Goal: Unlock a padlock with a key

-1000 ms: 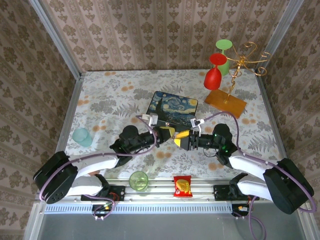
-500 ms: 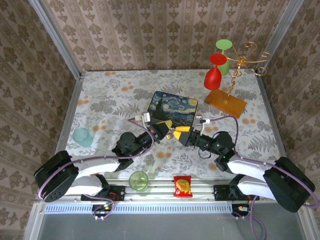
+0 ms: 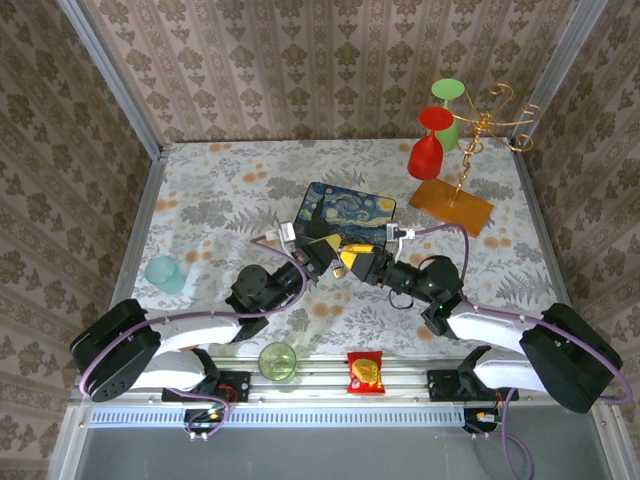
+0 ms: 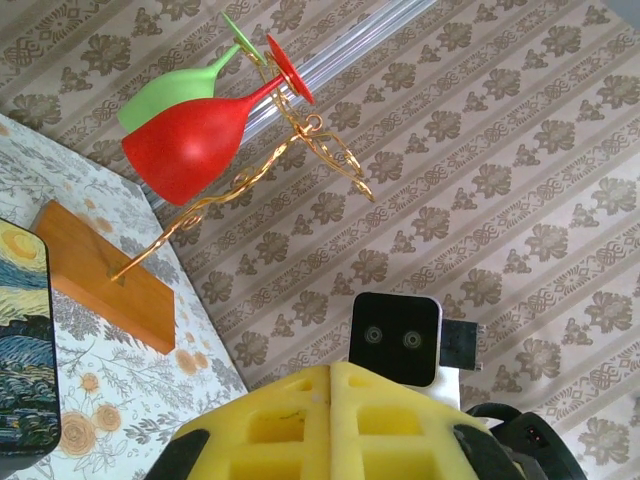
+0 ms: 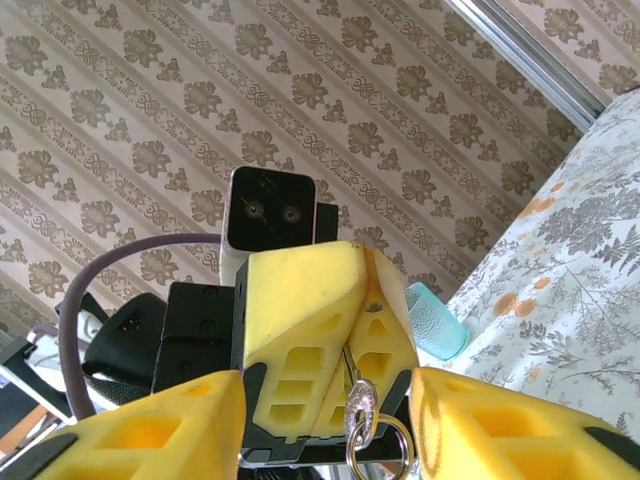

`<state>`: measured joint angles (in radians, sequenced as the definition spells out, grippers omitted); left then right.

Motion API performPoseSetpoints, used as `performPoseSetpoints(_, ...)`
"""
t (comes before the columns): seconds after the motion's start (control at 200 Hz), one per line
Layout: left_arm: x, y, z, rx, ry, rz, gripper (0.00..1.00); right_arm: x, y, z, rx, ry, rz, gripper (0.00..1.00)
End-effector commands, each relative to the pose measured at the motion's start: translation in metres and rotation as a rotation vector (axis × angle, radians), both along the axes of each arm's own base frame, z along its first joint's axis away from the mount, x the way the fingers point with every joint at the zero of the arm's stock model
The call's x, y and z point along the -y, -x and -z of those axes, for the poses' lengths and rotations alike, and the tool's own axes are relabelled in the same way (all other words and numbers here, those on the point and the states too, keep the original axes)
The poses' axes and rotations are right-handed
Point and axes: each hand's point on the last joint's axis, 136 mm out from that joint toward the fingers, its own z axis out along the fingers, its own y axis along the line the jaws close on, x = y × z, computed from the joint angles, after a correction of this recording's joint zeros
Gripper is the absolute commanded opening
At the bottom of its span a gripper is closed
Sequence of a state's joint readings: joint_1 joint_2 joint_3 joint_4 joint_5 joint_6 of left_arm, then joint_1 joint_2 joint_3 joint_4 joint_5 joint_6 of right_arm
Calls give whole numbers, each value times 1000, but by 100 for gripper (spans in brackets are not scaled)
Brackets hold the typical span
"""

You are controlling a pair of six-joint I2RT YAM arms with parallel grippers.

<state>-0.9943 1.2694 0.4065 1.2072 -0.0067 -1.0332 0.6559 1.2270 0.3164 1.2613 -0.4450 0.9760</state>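
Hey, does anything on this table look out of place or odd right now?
Mostly tidy. The red snack packet and green cup sit on the metal rail at the near edge, off the tablecloth. A key dangles loosely from the shut left gripper.

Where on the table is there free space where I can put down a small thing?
Free: the far-left table between teal cup and painted box; the right side nearer than the wooden base. Crowded: in front of the box, where left gripper and right gripper meet.
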Motion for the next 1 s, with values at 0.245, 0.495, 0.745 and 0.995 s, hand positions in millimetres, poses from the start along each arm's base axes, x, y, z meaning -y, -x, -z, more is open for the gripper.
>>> performPoseSetpoints(0.245,-3,0,-17,14,73,-6,0,-5,4,-19,60,-38,-9,29)
performPoseSetpoints(0.495,-2,1,-14,6,74,1,0,1,3,-18,64,-40,26,25)
performPoseSetpoints(0.745,-7,3,-11,8,65,1,0,-2,4,-22,75,-42,10,18)
performPoseSetpoints(0.995,-9,4,-9,4,65,0,0,-2,6,-21,74,-39,1,10)
